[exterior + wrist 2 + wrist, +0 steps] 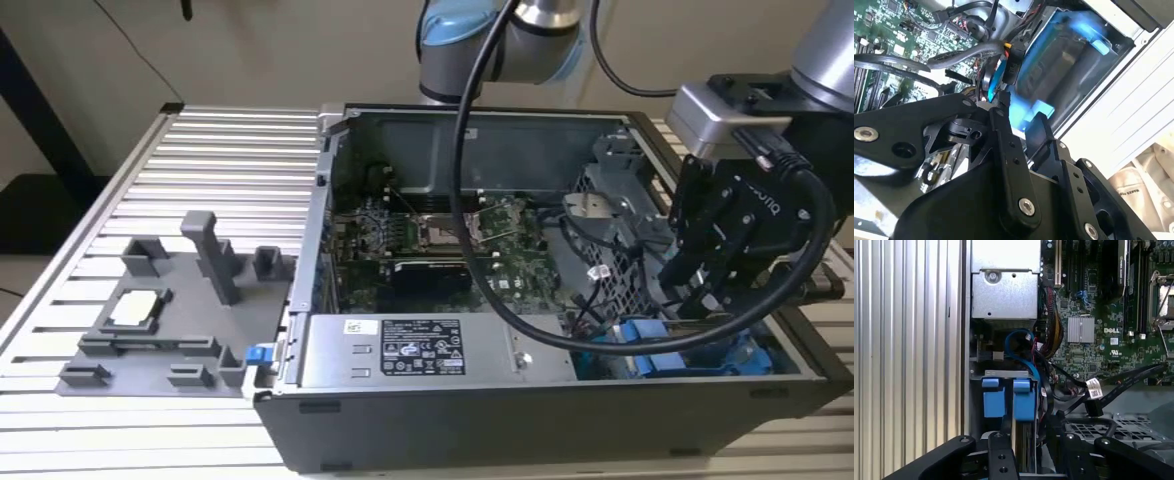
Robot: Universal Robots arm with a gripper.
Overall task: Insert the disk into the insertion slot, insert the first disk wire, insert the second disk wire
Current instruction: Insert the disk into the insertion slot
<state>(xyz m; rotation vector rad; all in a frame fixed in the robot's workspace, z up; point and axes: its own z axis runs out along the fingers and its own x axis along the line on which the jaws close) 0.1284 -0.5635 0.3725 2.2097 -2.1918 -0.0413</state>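
Disk [727, 358] frame: bright blue. Hand [687, 300]: black. Circuit board [441, 235]: green. Power-supply box [400, 350]: silver, pale label. Insertion slot [621, 255] walls: plain metal. Bench [227, 160]: silver, parallel ribbing. Fixture tray [160, 320]: plain grey.

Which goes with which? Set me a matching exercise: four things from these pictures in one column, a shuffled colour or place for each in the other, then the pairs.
1. disk
2. power-supply box
3. fixture tray
4. motherboard

A. green, in the middle of the case
B. bright blue frame, in the corner at the exterior view's right
C. grey plastic, outside on the exterior view's left
D. silver, with a label

Pairs: 1-B, 2-D, 3-C, 4-A
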